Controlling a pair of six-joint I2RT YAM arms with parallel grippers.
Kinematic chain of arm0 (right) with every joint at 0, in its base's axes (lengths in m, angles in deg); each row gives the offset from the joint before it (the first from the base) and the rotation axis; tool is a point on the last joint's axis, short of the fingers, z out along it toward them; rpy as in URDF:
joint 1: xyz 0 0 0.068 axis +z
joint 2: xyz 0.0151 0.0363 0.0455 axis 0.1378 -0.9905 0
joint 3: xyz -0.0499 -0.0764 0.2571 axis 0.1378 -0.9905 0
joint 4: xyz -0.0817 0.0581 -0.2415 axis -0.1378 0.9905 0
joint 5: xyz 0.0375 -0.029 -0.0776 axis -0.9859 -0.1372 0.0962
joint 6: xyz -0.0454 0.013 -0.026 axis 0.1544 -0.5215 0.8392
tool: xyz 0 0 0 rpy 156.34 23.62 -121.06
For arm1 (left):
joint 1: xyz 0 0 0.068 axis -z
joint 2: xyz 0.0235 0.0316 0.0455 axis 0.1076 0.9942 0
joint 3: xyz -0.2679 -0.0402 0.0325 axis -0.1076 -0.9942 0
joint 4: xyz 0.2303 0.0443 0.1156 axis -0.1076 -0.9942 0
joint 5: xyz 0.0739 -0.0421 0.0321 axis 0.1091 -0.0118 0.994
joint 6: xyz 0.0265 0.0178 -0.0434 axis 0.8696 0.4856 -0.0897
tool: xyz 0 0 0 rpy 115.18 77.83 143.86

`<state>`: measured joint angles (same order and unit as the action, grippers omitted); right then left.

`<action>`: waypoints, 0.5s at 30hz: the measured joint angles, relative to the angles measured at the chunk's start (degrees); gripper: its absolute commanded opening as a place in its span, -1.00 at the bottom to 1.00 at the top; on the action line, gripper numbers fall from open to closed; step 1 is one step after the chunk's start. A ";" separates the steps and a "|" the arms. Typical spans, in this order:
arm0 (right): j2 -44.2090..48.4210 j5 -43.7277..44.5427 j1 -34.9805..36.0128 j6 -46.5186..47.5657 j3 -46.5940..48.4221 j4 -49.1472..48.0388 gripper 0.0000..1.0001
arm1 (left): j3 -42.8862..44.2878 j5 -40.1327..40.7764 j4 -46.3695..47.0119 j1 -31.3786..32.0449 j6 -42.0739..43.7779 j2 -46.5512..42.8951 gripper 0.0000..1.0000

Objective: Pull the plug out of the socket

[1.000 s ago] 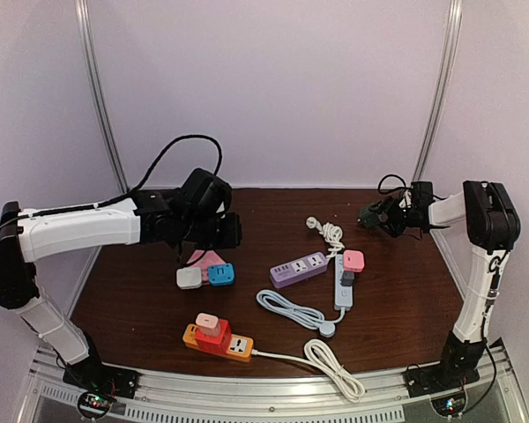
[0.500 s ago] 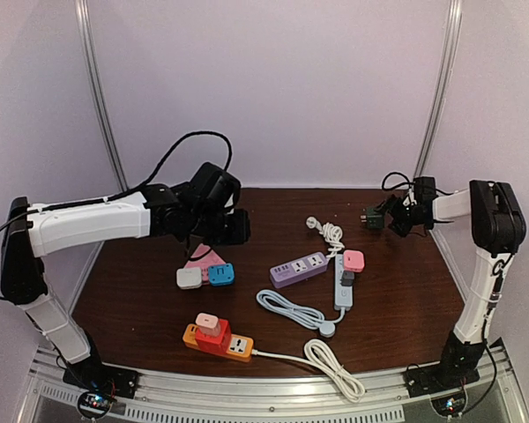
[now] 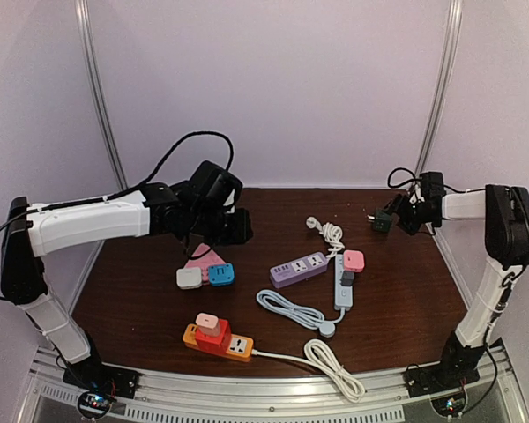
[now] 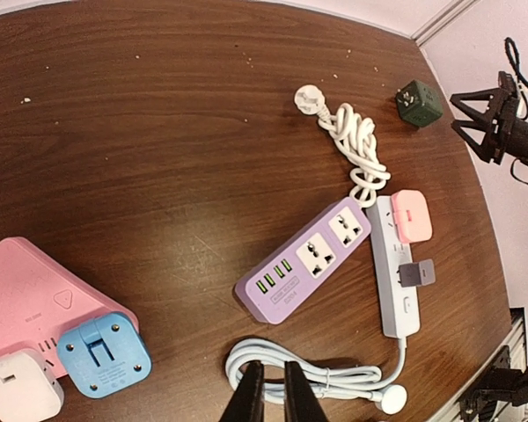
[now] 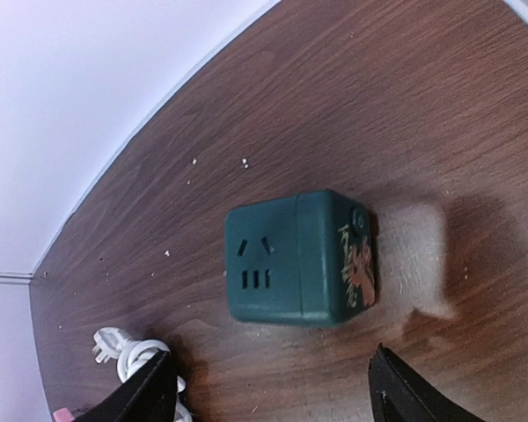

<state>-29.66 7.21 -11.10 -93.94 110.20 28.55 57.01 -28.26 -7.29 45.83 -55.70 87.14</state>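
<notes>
At the far right corner of the counter [image 3: 141, 291], the right claw [image 5: 273, 387] hangs with its jaws spread wide, framing a dark green cube socket [image 5: 299, 259] that sits alone and untouched on the wood; no plug shows in its visible faces, so I judge there is nothing here to pull. Over the middle, the left claw [image 4: 270, 391] is pinched almost shut on nothing above a coiled white cable [image 4: 317, 374], probably parked clear. Seated plugs lie well apart from both claws: a pink plug [image 4: 411, 215] and a grey plug [image 4: 415, 272] on the white power strip [image 4: 394, 303], which likely needs pinning during a pull.
</notes>
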 measured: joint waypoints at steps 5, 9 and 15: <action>8.81 2.73 3.91 1.97 -4.44 2.08 0.51 | -0.11 -1.88 0.00 -0.55 0.20 0.00 -0.81; 14.60 6.03 11.37 3.65 -8.20 4.17 0.47 | -0.48 -3.96 0.04 -0.59 0.61 0.17 -0.81; 21.16 13.00 22.95 4.98 -13.77 9.33 0.36 | -1.46 -8.20 0.13 -0.59 0.90 1.51 -0.81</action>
<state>-8.50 20.22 11.85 -88.96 96.43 37.88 55.55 -36.45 -7.16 45.24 -54.80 88.65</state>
